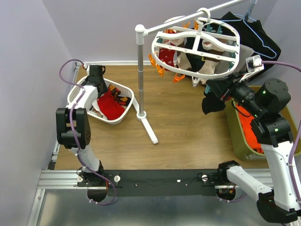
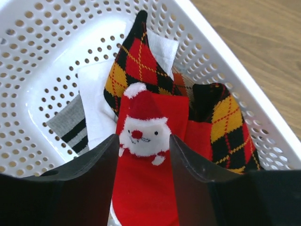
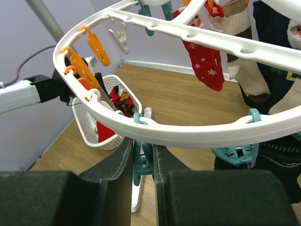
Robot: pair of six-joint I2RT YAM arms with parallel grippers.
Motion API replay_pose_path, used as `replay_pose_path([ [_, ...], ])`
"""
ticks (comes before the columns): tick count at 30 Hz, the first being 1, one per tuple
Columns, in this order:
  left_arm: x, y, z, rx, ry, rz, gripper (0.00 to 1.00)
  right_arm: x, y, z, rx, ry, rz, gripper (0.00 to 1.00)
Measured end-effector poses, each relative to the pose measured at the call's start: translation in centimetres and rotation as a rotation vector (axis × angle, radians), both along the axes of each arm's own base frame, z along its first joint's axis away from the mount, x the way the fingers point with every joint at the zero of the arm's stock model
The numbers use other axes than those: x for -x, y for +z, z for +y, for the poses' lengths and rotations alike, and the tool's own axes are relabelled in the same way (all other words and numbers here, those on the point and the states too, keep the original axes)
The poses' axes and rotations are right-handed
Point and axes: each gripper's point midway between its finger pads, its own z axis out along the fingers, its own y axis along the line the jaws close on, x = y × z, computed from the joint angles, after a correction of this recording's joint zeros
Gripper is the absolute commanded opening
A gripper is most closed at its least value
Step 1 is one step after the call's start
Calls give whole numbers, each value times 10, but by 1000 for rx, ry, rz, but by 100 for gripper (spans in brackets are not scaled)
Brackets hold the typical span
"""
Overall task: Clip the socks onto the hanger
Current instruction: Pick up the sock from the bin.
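Note:
The white oval hanger (image 1: 155, 44) hangs from a rod, with several socks clipped to it, one a red snowflake sock (image 3: 204, 61). My right gripper (image 3: 142, 146) is shut on a teal clip (image 3: 143, 162) under the hanger's near rim (image 3: 188, 134). A black sock (image 1: 212, 104) hangs just below that gripper (image 1: 221, 89). My left gripper (image 2: 143, 141) is open, low inside the white basket (image 2: 56, 42). Its fingers straddle a red Santa sock (image 2: 146, 188) without closing on it. Black, red and yellow argyle socks (image 2: 136, 61) lie behind it.
The stand's grey pole (image 1: 140, 70) and white foot stand between basket and hanger. An olive bin with orange cloth (image 1: 244, 132) sits at the right. A black garment on a blue wire hanger (image 1: 256, 33) hangs behind. A grey striped sock (image 2: 70, 125) lies in the basket.

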Motion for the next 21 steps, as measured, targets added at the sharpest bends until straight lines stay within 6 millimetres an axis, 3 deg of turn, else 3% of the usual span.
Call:
replay_pose_path([
  [5, -1, -26, -2, 10, -7, 53, 40, 0, -2, 0, 4, 0, 9, 18],
  [10, 2, -44, -3, 20, -10, 80, 19, 0, -6, 0, 8, 0, 25, 18],
  [12, 3, -47, -4, 19, -12, 84, 5, 0, -7, 0, 9, 0, 27, 18],
  [17, 5, -52, -3, 14, -17, 81, 0, 0, -7, 0, 9, 0, 27, 18],
  [21, 10, -39, -1, 0, -21, 61, 0, 0, -7, 0, 8, 0, 27, 18],
])
